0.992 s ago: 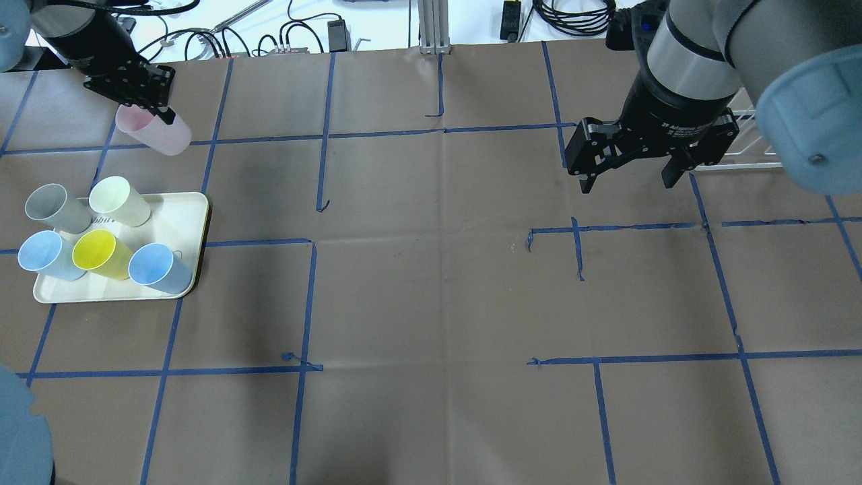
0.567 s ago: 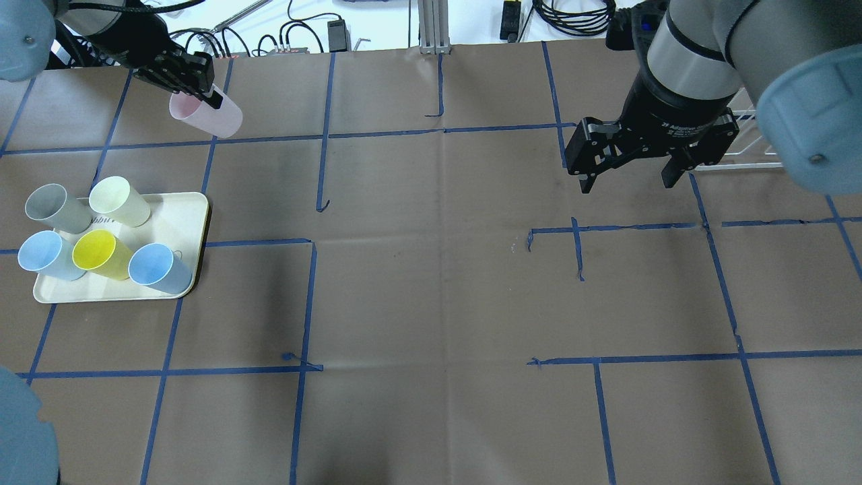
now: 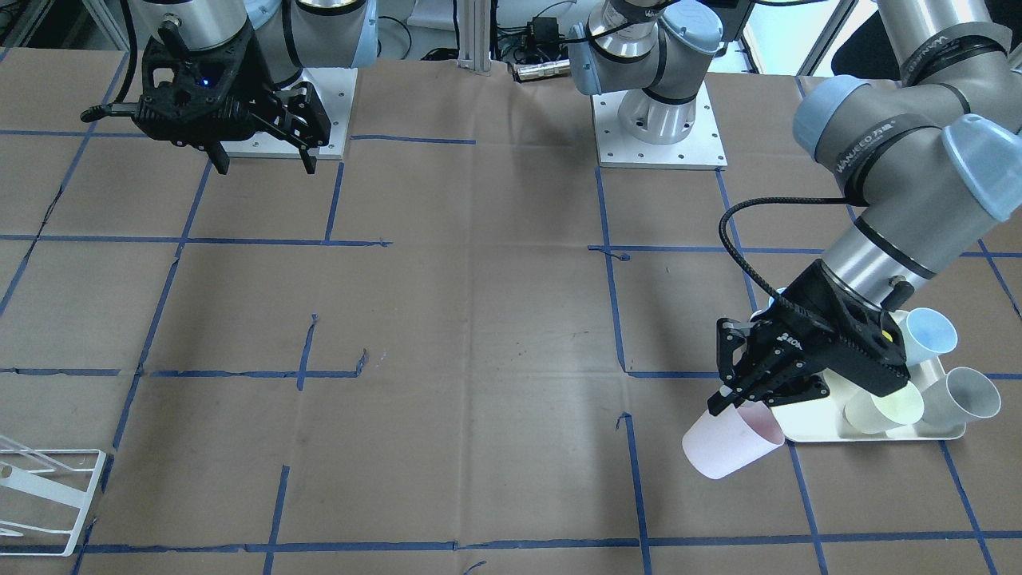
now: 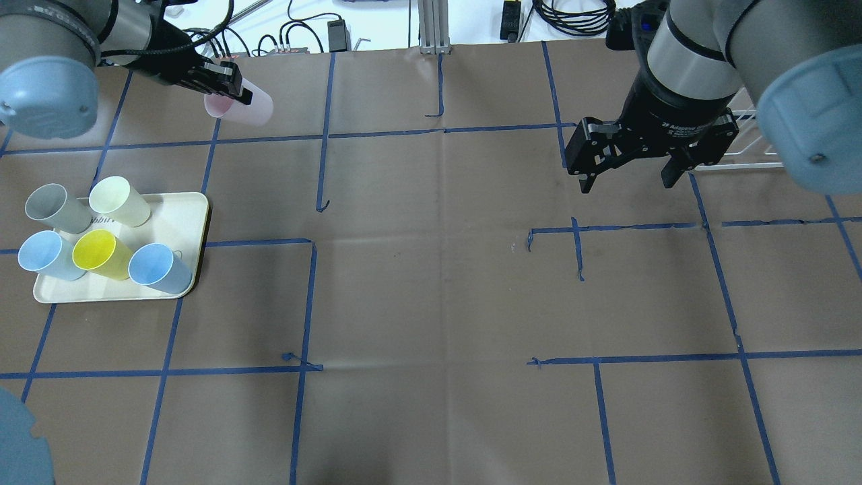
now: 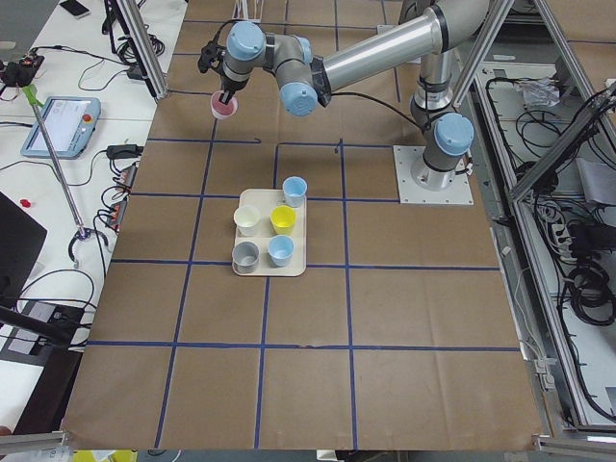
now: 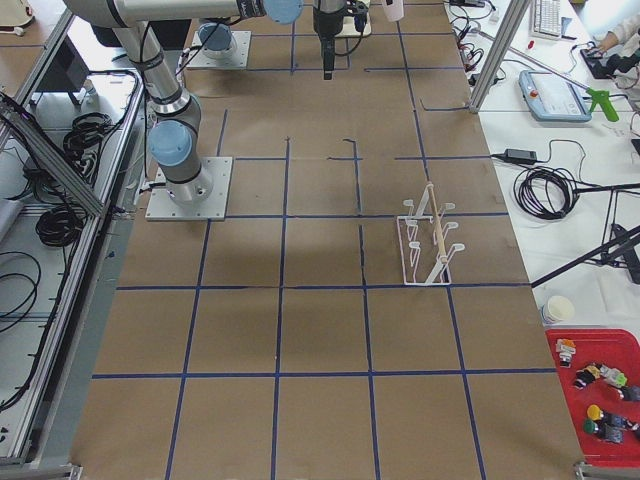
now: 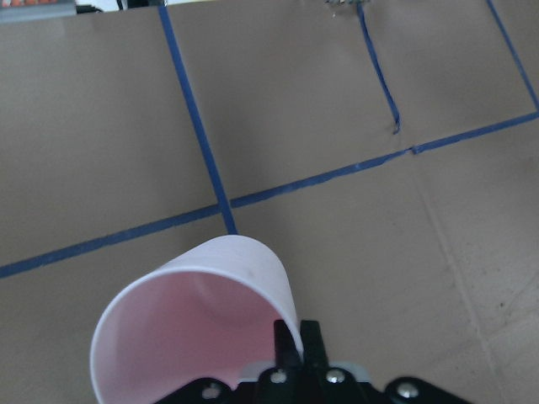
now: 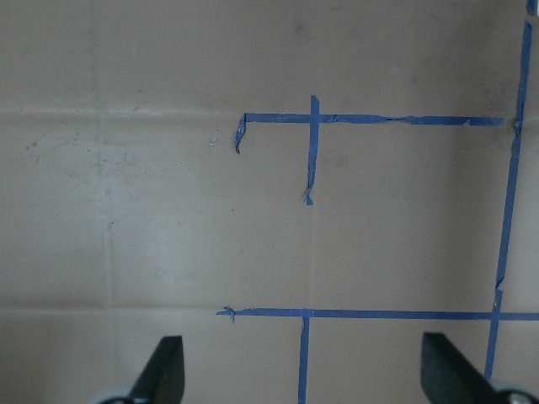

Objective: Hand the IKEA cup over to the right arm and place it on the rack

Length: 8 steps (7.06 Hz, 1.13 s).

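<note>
The table (image 4: 431, 303) is covered in brown paper marked with a grid of blue tape. The left arm (image 3: 894, 160) reaches out over its far left part, and the right arm (image 4: 700, 54) hangs over the far right part, well apart from it.

The rack (image 6: 425, 240) is white wire with a rectangular base and slanted rods, and it stands on the robot's right side of the table. Only the right side view shows it whole. The front-facing view cuts it off at the corner, and in the overhead view the right arm covers most of it.

A cream tray (image 4: 192, 215) lies on the left side. It carries five upright cups: grey (image 4: 54, 207), cream (image 4: 120, 201), pale blue (image 4: 46, 254), yellow (image 4: 101, 254) and blue (image 4: 158, 268). In the front-facing view the left arm's wrist hides part of the tray and some of these cups.

The pink cup (image 4: 252, 108) is plain, smooth and tapered, with a paler outside and a rosier inside. It is held off the table beyond the tray, near the far edge, tilted so that its base points away from the wrist.

The left gripper (image 7: 290, 345) is clamped on the cup's rim, one finger inside the mouth and one outside. The right gripper (image 4: 627, 182) holds nothing; its jaws stand wide apart and point down at bare paper. Its wrist camera shows only the two fingertips.
</note>
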Available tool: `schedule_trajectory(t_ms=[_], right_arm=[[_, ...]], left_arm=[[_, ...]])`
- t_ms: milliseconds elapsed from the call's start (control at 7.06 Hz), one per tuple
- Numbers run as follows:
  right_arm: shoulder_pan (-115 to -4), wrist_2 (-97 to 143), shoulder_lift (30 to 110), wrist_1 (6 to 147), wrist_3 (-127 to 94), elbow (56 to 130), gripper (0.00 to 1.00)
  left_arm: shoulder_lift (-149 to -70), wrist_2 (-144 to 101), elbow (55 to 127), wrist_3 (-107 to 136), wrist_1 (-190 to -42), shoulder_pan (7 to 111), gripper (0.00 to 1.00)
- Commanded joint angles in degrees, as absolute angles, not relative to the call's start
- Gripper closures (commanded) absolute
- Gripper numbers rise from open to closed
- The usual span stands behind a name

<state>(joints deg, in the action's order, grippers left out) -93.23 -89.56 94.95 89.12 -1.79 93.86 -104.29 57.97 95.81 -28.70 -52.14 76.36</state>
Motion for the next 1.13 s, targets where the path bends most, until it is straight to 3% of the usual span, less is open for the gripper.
schedule_trajectory(t_ms=[0,425,992], right_arm=[[-92.7,-88.8,94.9,89.3,-2.1,93.9,0.00],[-91.9,-75.6,94.2,110.4,-3.3,101.2,0.01],[-88.0,-53.6,91.2,131.6,-23.7,109.2,0.01]], left_arm=[[-101.3,45.8,103.1,-29.5,-41.0,76.4,1.00],[-101.9,29.3,115.5,-29.4,-15.7,76.0,1.00],[-104.5,9.8,119.1,-28.9,2.7,76.4,1.00]])
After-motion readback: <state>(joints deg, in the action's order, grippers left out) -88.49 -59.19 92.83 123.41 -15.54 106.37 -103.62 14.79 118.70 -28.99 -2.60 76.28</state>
